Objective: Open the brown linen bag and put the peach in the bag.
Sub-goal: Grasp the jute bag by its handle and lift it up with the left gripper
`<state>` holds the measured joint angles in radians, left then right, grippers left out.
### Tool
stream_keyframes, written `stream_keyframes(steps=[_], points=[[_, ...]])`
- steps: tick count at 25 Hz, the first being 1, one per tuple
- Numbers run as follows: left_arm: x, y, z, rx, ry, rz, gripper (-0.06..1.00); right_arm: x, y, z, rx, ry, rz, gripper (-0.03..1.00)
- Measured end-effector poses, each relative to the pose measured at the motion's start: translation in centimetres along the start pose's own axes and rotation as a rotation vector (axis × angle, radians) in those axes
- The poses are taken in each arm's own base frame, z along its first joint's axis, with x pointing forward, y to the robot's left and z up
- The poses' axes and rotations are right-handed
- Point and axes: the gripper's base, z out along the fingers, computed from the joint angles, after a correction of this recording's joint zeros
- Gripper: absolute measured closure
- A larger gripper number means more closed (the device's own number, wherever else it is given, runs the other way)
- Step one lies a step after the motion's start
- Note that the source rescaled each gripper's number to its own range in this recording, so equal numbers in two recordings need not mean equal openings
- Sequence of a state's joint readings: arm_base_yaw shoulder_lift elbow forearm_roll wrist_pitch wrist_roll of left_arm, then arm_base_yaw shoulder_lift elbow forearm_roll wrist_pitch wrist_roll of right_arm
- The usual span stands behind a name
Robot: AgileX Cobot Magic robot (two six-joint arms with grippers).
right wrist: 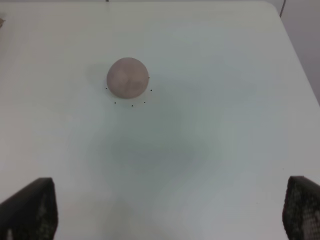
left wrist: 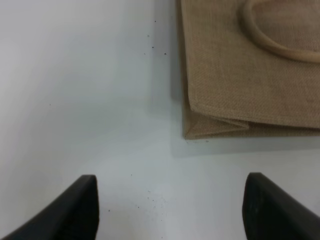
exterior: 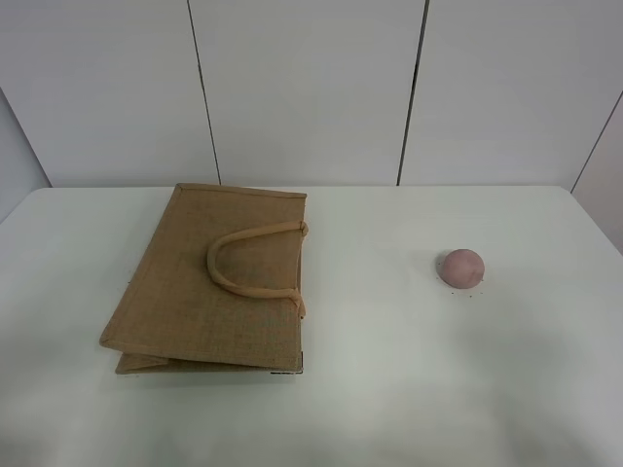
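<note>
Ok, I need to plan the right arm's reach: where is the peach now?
In the exterior high view the peach lies on the table's right side, well apart from the bag lying flat on the left.

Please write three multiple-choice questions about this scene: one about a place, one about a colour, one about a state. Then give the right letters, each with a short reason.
1. Seen from the high camera, where is the peach relative to the brown linen bag?
A. on top of it
B. to its right, apart
C. inside it

2. What colour is the peach?
A. green
B. yellow
C. dusty pink

3. How is the brown linen bag?
A. lying flat on the table, closed
B. standing open
C. hanging in the air

Answers:
1 B, bare table lies between them.
2 C, its skin looks pink in both views.
3 A, it lies folded flat.
</note>
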<state>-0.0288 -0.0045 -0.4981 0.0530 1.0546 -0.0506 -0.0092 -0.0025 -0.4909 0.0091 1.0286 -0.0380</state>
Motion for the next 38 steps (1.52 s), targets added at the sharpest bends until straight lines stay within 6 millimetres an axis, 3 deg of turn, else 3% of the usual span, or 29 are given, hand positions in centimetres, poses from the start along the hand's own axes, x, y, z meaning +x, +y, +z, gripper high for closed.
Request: stream_keyframes(steps=[12, 16, 20, 24, 30, 34, 38], points=[[-0.7, 0.0, -0.4, 0.000, -0.002, -0.009, 0.07, 0.0, 0.0, 0.0, 0.000, 0.000, 0.000, -0.03], [-3.3, -0.2, 0.2, -0.006, 0.100, -0.024, 0.02, 0.0, 0.0, 0.0, 0.000, 0.000, 0.000, -0.03], [-7.4, -0.4, 2.1, -0.013, 0.240, -0.011, 0.01, 0.0, 0.0, 0.0, 0.000, 0.000, 0.000, -0.03], [-12.3, -0.6, 5.9, -0.014, 0.373, 0.022, 0.00, 0.0, 0.0, 0.0, 0.000, 0.000, 0.000, -0.03], [-18.5, -1.0, 14.3, -0.017, 0.524, 0.030, 0.00, 0.0, 0.0, 0.0, 0.000, 0.000, 0.000, -0.03], [-21.4, -1.3, 20.6, -0.016, 0.602, 0.029, 0.00, 0.0, 0.0, 0.0, 0.000, 0.000, 0.000, -0.03], [-22.8, -1.9, 26.7, 0.009, 0.675, -0.030, 0.00, 0.0, 0.0, 0.0, 0.000, 0.000, 0.000, -0.03]])
